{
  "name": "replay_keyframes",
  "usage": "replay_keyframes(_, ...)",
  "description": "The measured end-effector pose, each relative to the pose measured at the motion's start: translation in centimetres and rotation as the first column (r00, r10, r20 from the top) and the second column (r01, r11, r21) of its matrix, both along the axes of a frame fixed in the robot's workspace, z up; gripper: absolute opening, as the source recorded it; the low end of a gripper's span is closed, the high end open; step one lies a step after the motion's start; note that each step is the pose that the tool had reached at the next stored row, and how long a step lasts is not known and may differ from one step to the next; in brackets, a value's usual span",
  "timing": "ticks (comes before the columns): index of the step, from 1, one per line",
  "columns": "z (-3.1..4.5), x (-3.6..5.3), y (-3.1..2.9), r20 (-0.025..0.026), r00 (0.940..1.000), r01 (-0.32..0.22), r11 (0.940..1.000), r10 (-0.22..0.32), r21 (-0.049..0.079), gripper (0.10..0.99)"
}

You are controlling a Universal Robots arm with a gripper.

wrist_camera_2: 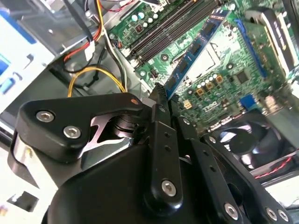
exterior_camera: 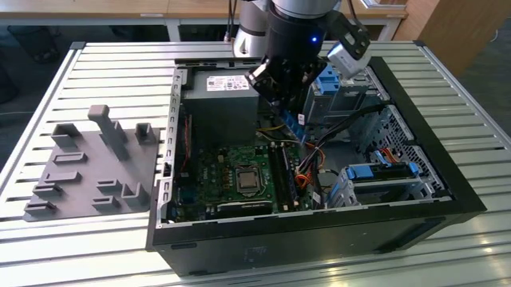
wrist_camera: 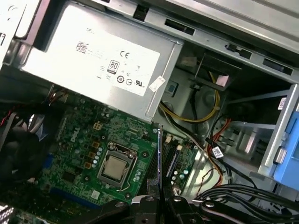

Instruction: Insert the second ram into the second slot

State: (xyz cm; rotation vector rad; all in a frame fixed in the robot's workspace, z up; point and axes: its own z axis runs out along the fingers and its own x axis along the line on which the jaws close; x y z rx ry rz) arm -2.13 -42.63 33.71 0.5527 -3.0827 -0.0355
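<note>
Dark-blue, the second ram (wrist_camera_2: 194, 51) hangs clenched in the fingers (wrist_camera_2: 161, 130), upper middle of the second wrist view (over the motherboard (wrist_camera_2: 233, 70), unseated): the approach step, I judge, calling for alignment with the memory slots (wrist_camera_2: 170, 30).

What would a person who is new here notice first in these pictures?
First, the open computer case on the slatted table, with the arm's pincer poised in its opening. The pincer grips the second ram, a dark-blue stick, over the green motherboard. A grey holder tray lies beside the case, at the exterior view's left.
</note>
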Motion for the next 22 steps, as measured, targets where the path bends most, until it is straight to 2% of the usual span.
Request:
replay_keyframes(3, -0.17, 0.00, 0.00, 0.0000, 0.9985, 0.055, 0.9985, -0.055, 0.000, 0.141)
replay_keyframes(6, -0.34, 0.00, 0.00, 0.0000, 0.9941, 0.109, 0.9941, -0.109, 0.000, 0.141)
replay_keyframes(11, -0.63, 0.00, 0.00, 0.0000, 0.9799, 0.199, 0.9799, -0.199, 0.000, 0.141)
replay_keyframes(16, -0.91, 0.00, 0.00, 0.0001, 0.9581, 0.286, 0.9581, -0.286, 0.000, 0.141)
replay_keyframes(21, -1.21, 0.00, 0.00, 0.0001, 0.9282, 0.372, 0.9282, -0.372, -0.001, 0.141)
replay_keyframes(22, -1.23, 0.00, 0.00, 0.0000, 0.9240, 0.382, 0.9240, -0.382, -0.001, 0.141)
